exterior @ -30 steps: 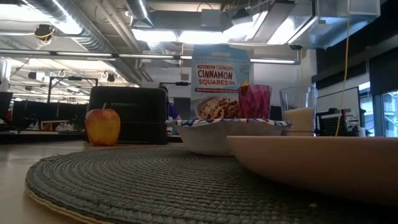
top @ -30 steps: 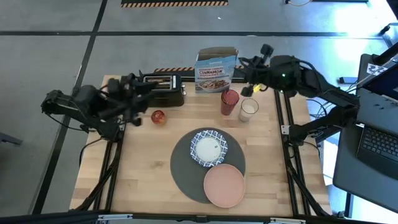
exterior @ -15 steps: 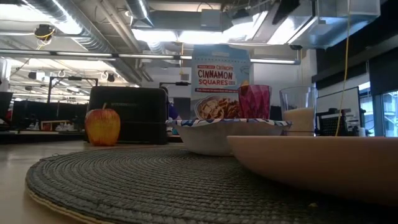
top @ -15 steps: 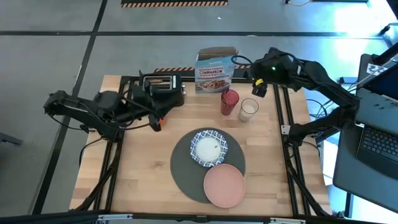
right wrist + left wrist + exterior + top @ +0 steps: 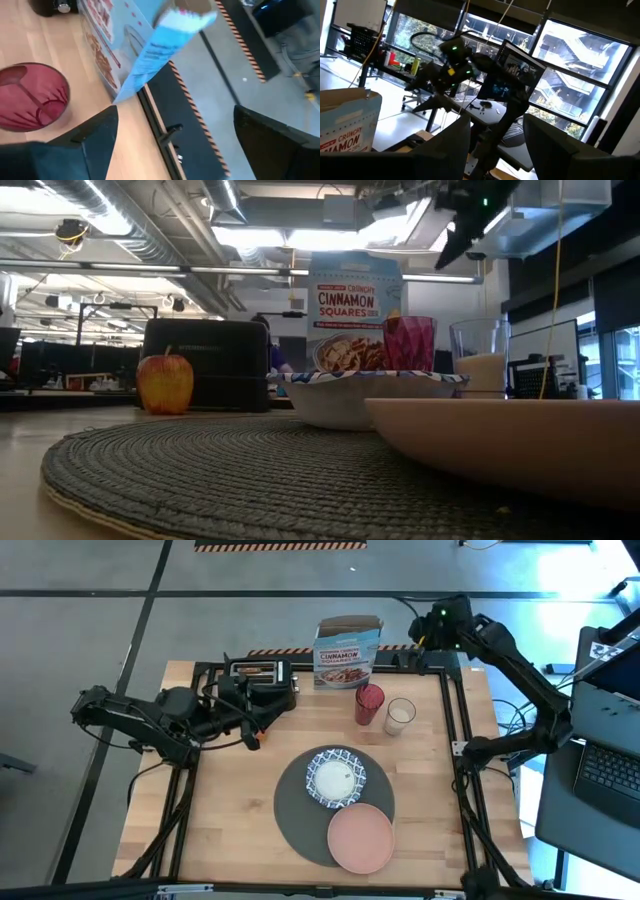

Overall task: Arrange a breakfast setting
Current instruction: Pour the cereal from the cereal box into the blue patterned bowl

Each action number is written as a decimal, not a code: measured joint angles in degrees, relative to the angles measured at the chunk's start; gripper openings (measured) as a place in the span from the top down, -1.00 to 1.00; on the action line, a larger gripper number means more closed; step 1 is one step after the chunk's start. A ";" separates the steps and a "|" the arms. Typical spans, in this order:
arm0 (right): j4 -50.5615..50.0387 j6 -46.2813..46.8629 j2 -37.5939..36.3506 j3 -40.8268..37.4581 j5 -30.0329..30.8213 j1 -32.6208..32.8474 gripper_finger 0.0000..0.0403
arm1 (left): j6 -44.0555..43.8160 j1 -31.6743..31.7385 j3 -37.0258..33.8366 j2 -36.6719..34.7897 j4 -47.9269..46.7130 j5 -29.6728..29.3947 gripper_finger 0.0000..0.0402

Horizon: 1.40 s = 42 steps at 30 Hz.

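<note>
The round dark-grey mat [image 5: 296, 808] lies at the table's middle with the blue-and-white bowl [image 5: 336, 778] and the salmon-pink plate [image 5: 360, 837] on it. The red tumbler [image 5: 369, 703] and the milk glass [image 5: 399, 716] stand behind them; a slim spoon-like shape shows inside the tumbler [image 5: 30, 97]. My right gripper [image 5: 175, 117] is open, raised beyond the table's far edge near the cereal box [image 5: 348, 652]. My left gripper [image 5: 252, 732] hovers open over the red apple [image 5: 165, 383], which stands on the table untouched.
A black toaster [image 5: 262, 685] stands at the far left of the table, just behind the apple. The cereal box stands upright at the far edge. Bare wood [image 5: 230, 830] lies left of the mat. A laptop [image 5: 605, 765] sits off the table's right side.
My right gripper has drawn away from the tumbler and glass, sinking and going past the table's far edge toward the right. My left gripper has gone toward the table's right until it stands over the apple, which has stayed where it was.
</note>
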 joint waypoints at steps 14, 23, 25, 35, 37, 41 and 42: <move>15.25 -5.91 10.77 -15.08 -21.31 -9.87 -0.68 | 0.04 0.39 -0.02 0.00 -0.07 -0.27 0.13; 24.71 -5.84 20.96 -15.57 -25.06 -10.87 -0.68 | -3.00 3.83 -0.04 0.00 -0.09 -0.39 0.13; 26.20 -5.81 22.01 -15.57 -26.41 -11.83 -0.68 | -3.46 4.30 -0.07 -0.01 -0.09 -0.46 0.13; 31.28 -5.51 27.72 -16.20 -41.38 -15.47 -0.68 | -4.49 5.78 -0.07 -0.02 -0.11 -0.34 0.13; 33.88 -4.38 28.93 -17.38 -44.47 -15.45 -0.68 | -5.16 5.79 -0.07 -0.02 -0.11 -0.40 0.13; 38.75 -4.18 29.75 -20.58 -47.90 -14.94 -0.68 | -6.50 5.79 -0.07 -0.02 -0.11 -0.33 0.13; 39.86 -4.19 29.70 -21.11 -48.12 -14.60 -0.68 | -7.05 5.79 -0.07 -0.02 -0.11 -0.34 0.13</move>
